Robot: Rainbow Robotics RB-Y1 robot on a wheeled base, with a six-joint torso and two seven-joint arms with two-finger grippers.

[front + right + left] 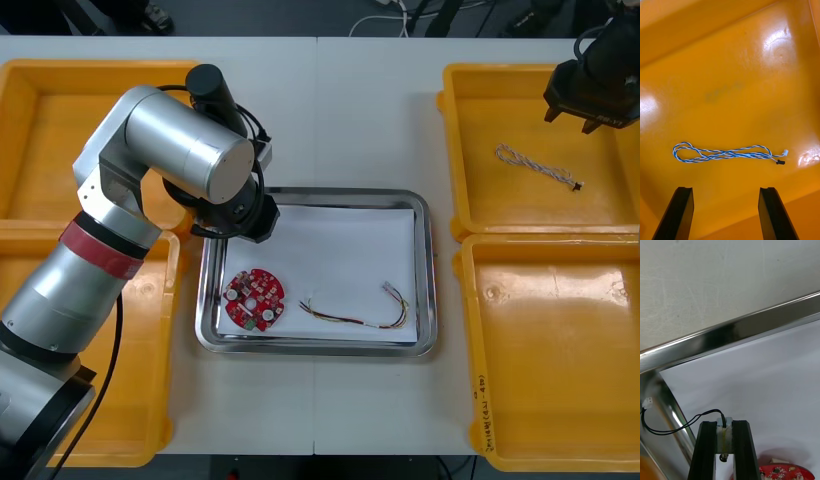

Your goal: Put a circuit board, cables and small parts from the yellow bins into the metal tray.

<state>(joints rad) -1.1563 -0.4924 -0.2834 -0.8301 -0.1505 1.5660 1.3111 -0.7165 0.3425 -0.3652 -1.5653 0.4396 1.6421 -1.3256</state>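
The left arm (165, 150), at 9 o'clock in the front view, is made of fat brushed-silver cylinders with a red band (100, 250) around one and a thin black lead (117, 340) trailing beside it. The left pincer (725, 423) and right pincer (725, 189) are matte black, with flat, square-tipped fingers (681, 210).

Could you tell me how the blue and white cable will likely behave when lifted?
Lying in slack loops in the yellow bin under the open right tool, the blue and white cable is probably floppy and would droop when gripped. Thin, so likely light. The left tool holds a small pale part with black leads over the metal tray.
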